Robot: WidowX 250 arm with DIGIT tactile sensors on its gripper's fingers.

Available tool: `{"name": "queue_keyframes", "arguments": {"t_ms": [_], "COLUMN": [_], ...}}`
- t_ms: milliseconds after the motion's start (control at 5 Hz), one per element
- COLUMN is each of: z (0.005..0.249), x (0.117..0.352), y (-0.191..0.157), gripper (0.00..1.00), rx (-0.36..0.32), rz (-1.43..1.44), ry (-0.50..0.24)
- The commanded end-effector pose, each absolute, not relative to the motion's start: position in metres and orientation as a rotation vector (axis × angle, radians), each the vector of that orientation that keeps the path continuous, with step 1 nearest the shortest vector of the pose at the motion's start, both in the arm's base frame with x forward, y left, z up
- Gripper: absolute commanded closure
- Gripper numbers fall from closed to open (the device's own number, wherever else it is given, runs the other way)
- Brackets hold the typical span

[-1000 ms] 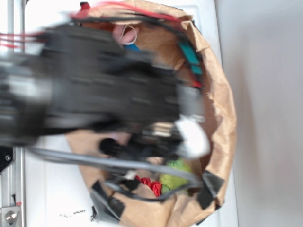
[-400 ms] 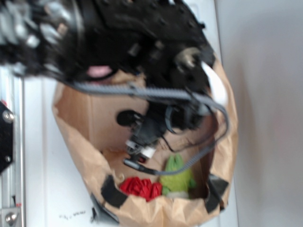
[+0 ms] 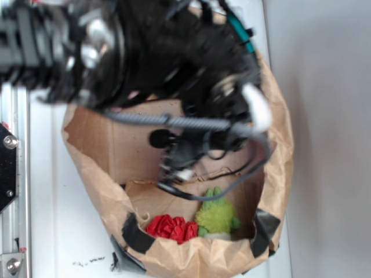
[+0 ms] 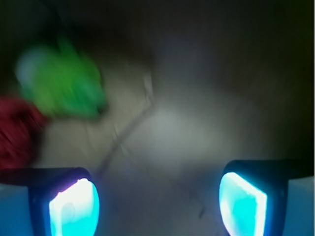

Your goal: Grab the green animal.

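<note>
The green animal (image 3: 216, 215), a small fuzzy lime plush with two ears, lies on the bottom of the brown paper bag (image 3: 278, 174) near its front wall. In the wrist view the green animal (image 4: 61, 81) is a blurred patch at upper left. My gripper (image 3: 177, 168) hangs inside the bag, up and left of the toy and apart from it. The wrist view shows my gripper (image 4: 157, 201) open, its two glowing pads wide apart with only the bag floor between them.
A red ruffled fabric lump (image 3: 172, 227) lies just left of the green animal, and shows as a red fabric lump (image 4: 17, 132) at the wrist view's left edge. The arm's black body (image 3: 162, 52) covers the bag's back half. A metal rail (image 3: 11, 191) runs along the left.
The arm has swung up toward the back of the bag, uncovering the bag floor, the red lump and the green animal. The gripper now hangs lower inside the bag.
</note>
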State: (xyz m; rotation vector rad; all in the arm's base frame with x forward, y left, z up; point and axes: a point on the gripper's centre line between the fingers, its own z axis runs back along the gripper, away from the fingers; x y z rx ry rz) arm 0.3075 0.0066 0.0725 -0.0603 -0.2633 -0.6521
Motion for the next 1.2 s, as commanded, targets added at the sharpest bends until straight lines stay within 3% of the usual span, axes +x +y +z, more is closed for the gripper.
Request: {"name": "queue_keyframes", "arguments": {"t_ms": [0,400,1000], "z": [0.070,0.067,0.077], "x": [0.309,0.293,0.335], "y": [-0.038,-0.066,-0.057], "gripper": [0.00,0.00,0.00], "rx": [0.106,0.092,0.117], "rz": [-0.833,-0.955,-0.890], "ry": [-0.413,-0.456,-0.524]}}
